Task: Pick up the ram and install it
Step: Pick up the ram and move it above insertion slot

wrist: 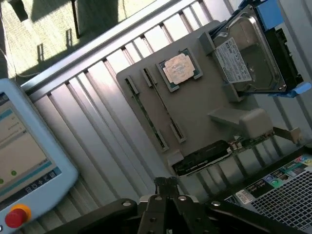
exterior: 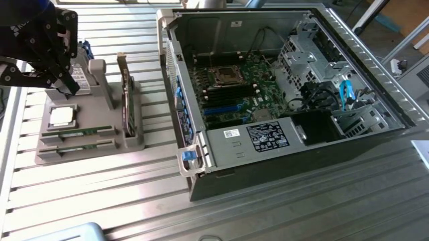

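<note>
1. Closest to the wrist camera is the gripper (wrist: 167, 183): its two dark fingers are pressed together at the tips, and nothing is held between them.
2. Under it in that view is the ribbed metal table (wrist: 97, 122), and on the table stands a grey holder (wrist: 204, 105) that carries the computer parts.
3. Seen from the exterior view, the gripper (exterior: 69, 86) hangs over the far end of the holder (exterior: 100, 120), above the hard drive (wrist: 246, 61) that stands there.
4. A square silver processor chip (exterior: 62, 116) lies flat in the holder, between the hard drive and the two slots at the holder's near end.
5. The ram is in those slots, as two slim green sticks on edge, parallel to each other. The ram stick nearer the processor chip (exterior: 79, 132) and the other ram stick (exterior: 75, 147) are both apart from the gripper.
6. A wider green expansion card (exterior: 127, 103) stands upright along the holder's side that faces the computer case.
7. The computer case (exterior: 268, 175) lies open on the exterior view's right, just beside the holder, with the green motherboard (exterior: 234, 93) showing inside.
8. A teach pendant (wrist: 24, 146) with a light screen and a red button (wrist: 18, 216) lies near the holder.
</note>
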